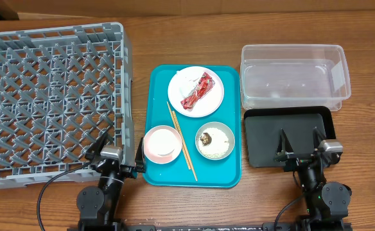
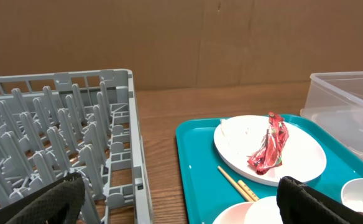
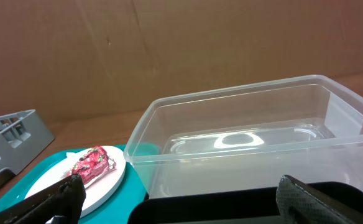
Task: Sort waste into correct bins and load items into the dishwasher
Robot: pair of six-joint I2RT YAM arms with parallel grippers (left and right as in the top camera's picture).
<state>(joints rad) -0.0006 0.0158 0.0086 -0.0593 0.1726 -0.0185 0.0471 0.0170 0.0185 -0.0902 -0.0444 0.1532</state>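
Observation:
A white plate (image 1: 210, 101) on the teal tray (image 1: 156, 90) carries a red-and-white wrapper (image 1: 198, 91) and a white tissue (image 1: 187, 79). Wooden chopsticks (image 1: 182, 140) lie between a pink bowl (image 1: 161, 144) and a white bowl (image 1: 215, 140) with rice and a dark food lump (image 1: 205, 138). The grey dish rack (image 1: 49, 96) is at left. The clear tub (image 1: 294, 76) and black tray (image 1: 290, 136) are at right. My left gripper (image 1: 119, 148) is open and empty between rack and teal tray. My right gripper (image 1: 299, 142) is open and empty over the black tray. The wrapper also shows in the left wrist view (image 2: 268, 146) and right wrist view (image 3: 92, 163).
A brown cardboard wall (image 2: 169, 37) stands behind the table. The wooden tabletop (image 1: 187, 19) shows around the rack, the teal tray and the bins. The rack's wall (image 2: 135, 155) is close beside my left gripper.

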